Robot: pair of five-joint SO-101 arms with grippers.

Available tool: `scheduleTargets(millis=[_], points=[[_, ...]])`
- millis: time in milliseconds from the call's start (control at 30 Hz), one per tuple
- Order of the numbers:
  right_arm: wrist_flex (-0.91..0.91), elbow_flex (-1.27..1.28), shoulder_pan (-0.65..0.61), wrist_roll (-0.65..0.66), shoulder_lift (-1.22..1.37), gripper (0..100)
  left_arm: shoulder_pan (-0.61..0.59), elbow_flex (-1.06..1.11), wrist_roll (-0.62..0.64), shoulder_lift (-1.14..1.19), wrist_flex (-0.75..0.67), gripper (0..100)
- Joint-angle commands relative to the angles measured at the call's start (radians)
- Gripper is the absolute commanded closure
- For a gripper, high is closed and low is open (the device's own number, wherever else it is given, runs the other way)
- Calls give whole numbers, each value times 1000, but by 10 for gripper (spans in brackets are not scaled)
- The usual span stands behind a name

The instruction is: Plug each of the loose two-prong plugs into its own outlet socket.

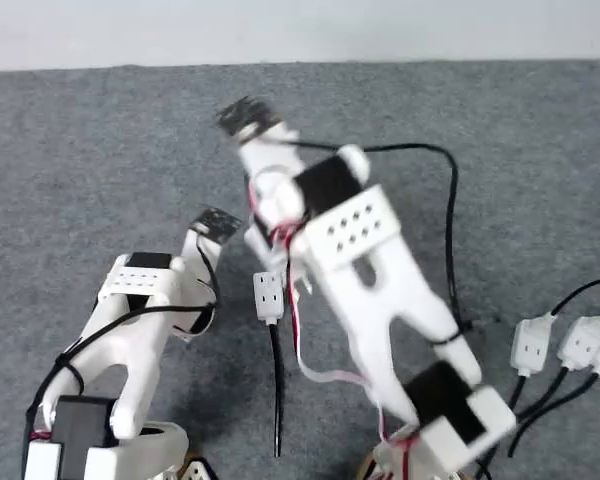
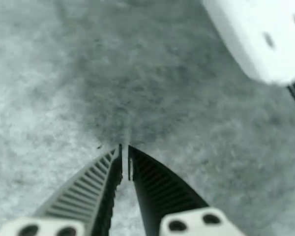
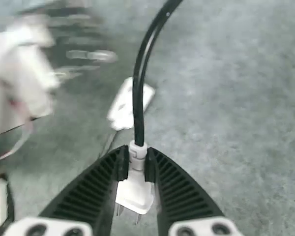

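Plug looks light, hard plastic, but its black cord seems stiff enough to twist it, so take it on the body near the cord neck, prongs free. Your right gripper is clenched on it there, prongs pointing back to the wrist. In the high view this arm stretches toward 11 o'clock; the nearest outlet socket lies on the carpet at 6 o'clock from its gripper. Your left gripper is closed on nothing, at 9 o'clock from that socket.
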Motion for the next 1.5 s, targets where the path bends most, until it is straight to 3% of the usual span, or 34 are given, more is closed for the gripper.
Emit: scheduleTargets(millis=[0,300,667,767,1100,1467], points=[[-65,121,-61,-11,-127,991,18,-28,-135,-8,38,987],[-269,423,-68,-5,-191,991,83,140,-233,-221,6,987],[-314,460,-67,-15,-193,991,138,387,-232,-629,-37,987],[-406,525,-67,-48,-193,991,101,412,-147,-669,-75,987],[-932,844,-8,-32,-193,991,49,415,-144,-703,-78,985],[-954,904,-7,68,-189,991,51,415,-144,-703,-77,985]])
